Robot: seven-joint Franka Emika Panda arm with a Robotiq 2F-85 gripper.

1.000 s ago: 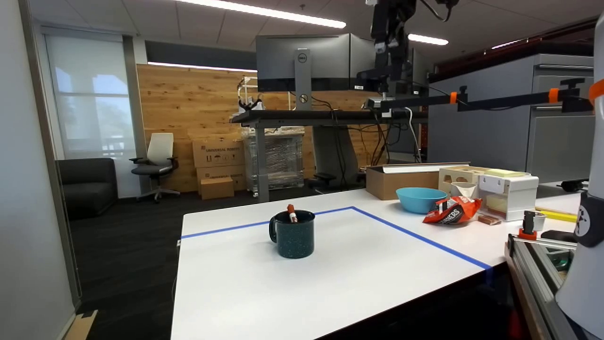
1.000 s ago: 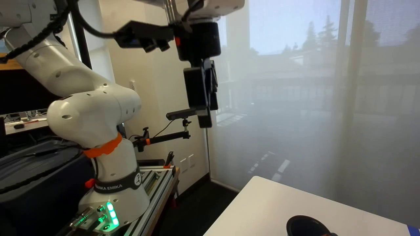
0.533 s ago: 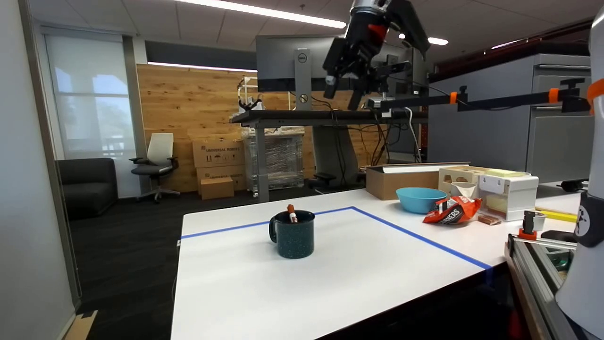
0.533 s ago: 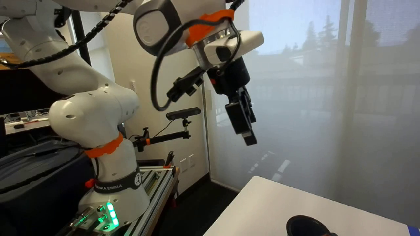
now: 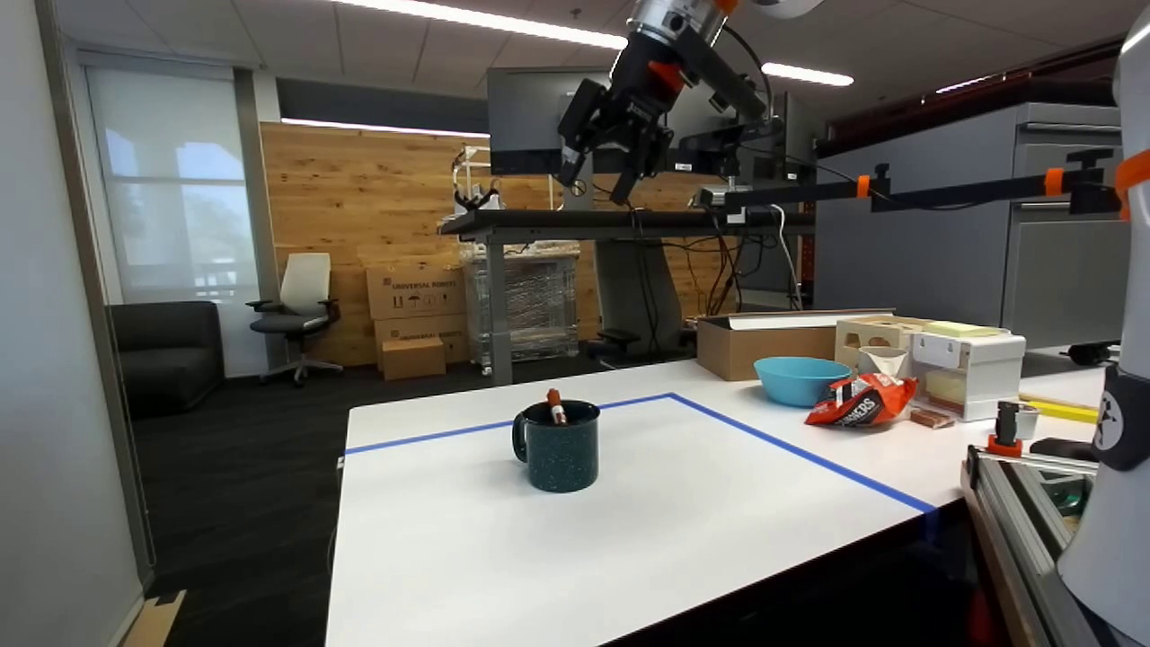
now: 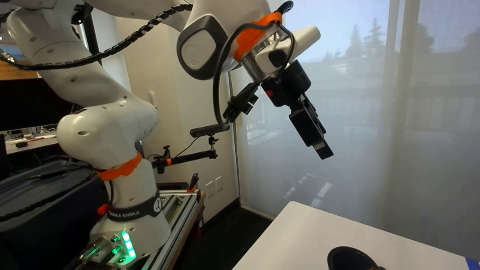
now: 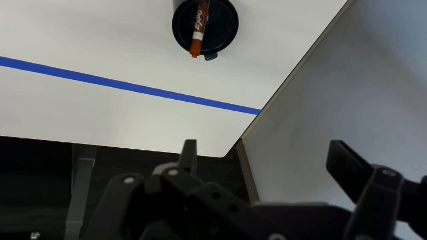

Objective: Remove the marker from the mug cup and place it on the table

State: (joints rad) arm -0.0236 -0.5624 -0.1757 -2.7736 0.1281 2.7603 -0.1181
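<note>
The marker [image 5: 556, 408] stands tilted in the mug cup, its orange-brown capped end above the rim. In the wrist view the marker [image 7: 199, 25] has a white band and leans on the rim near the handle. The dark teal speckled mug cup [image 5: 562, 458] stands upright on the white table [image 5: 683, 512]. It also shows in the wrist view [image 7: 222, 30] and, cut off by the bottom edge, in an exterior view [image 6: 348, 258]. My gripper [image 5: 595, 182] is open and empty, high above the table and tilted. In the wrist view its fingertips [image 7: 262, 145] are wide apart.
Blue tape [image 5: 773, 440] marks the table. A blue bowl [image 5: 800, 381], a red snack bag [image 5: 864, 399], a cardboard box [image 5: 764, 345] and a white container [image 5: 968, 370] stand at the table's far side. A camera arm [image 5: 970, 190] and a window blind [image 6: 337, 150] are nearby.
My arm has swung out over the table, moving left in an exterior view and right in an exterior view from elsewhere. The gripper has tilted and shows open. Mug and marker have not moved.
</note>
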